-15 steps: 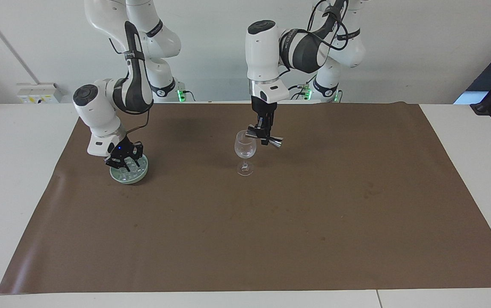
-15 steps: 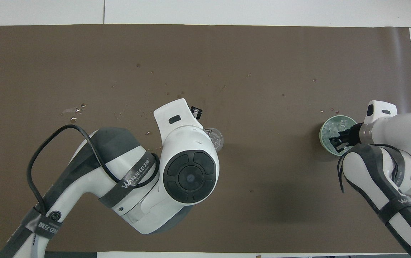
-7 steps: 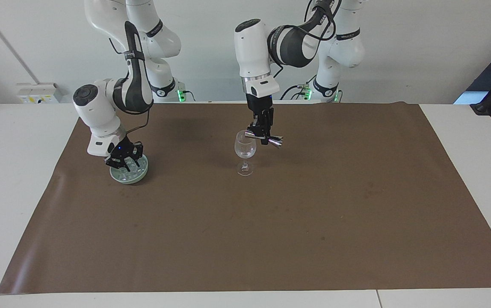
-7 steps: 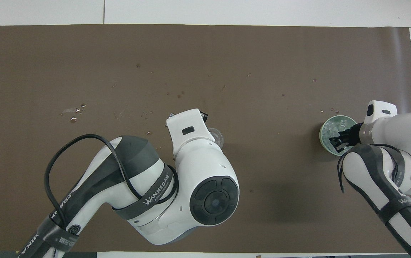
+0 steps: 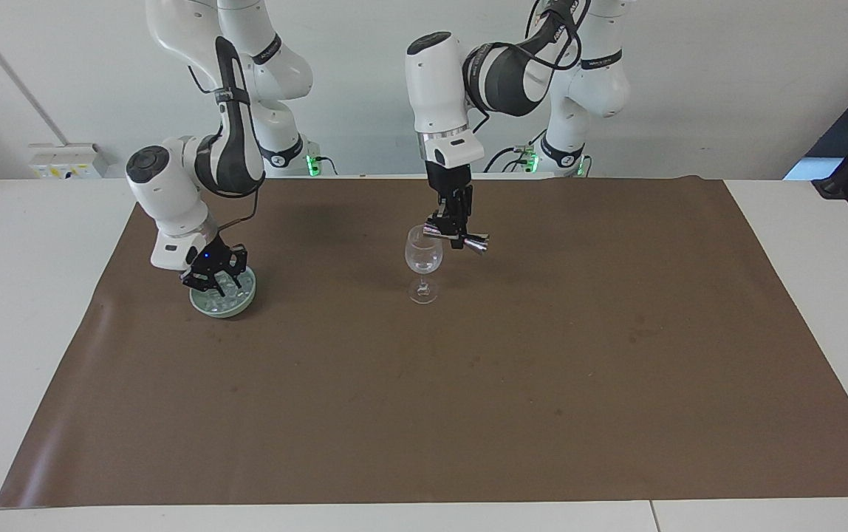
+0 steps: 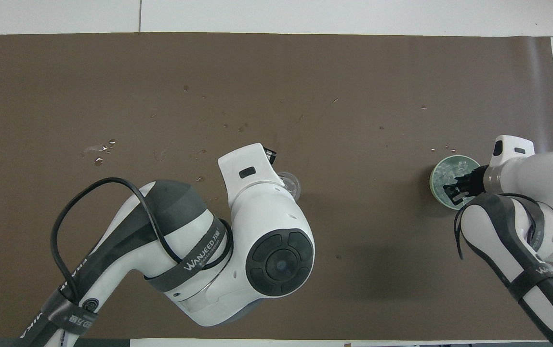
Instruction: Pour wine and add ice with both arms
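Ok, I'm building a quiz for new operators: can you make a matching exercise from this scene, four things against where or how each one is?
Things:
1. silver metal measuring cup
2. clear stemmed wine glass
3. pale green round bowl
4. small clear ice cubes

Places or states:
A. lying in the bowl
B. standing upright on the brown mat, right by the left hand
C. gripped by the left hand, tipped at the glass's rim
D. under the right hand, toward the right arm's end

Pairs: 1-C, 2-B, 3-D, 4-A.
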